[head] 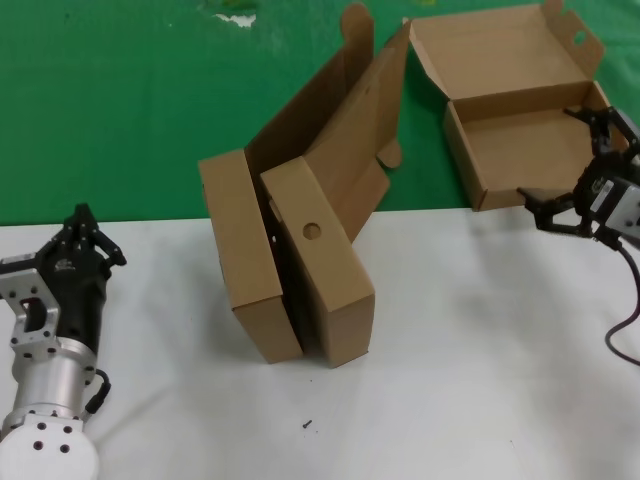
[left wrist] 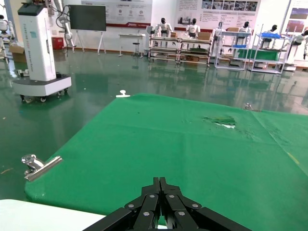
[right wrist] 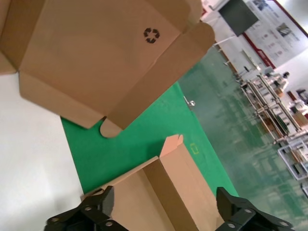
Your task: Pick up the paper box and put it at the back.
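An open brown paper box (head: 520, 125) lies flat at the back right on the green cloth, its lid raised behind it. My right gripper (head: 546, 152) is open, its fingers either side of the box's near right wall and not closed on it. In the right wrist view that box's wall (right wrist: 169, 192) runs between the two spread fingers (right wrist: 98, 211). Two like boxes stand on edge in the middle: one with a plain wall (head: 243, 255) and one with a round hole (head: 325, 275). My left gripper (head: 82, 222) is shut and empty at the table's left.
The white table (head: 480, 380) fills the front; the green cloth (head: 120, 100) lies behind it. The two middle boxes' open lids (head: 345, 120) lean back toward the right box. One lid with a recycling mark shows in the right wrist view (right wrist: 96, 53). A small dark speck (head: 307, 425) lies in front.
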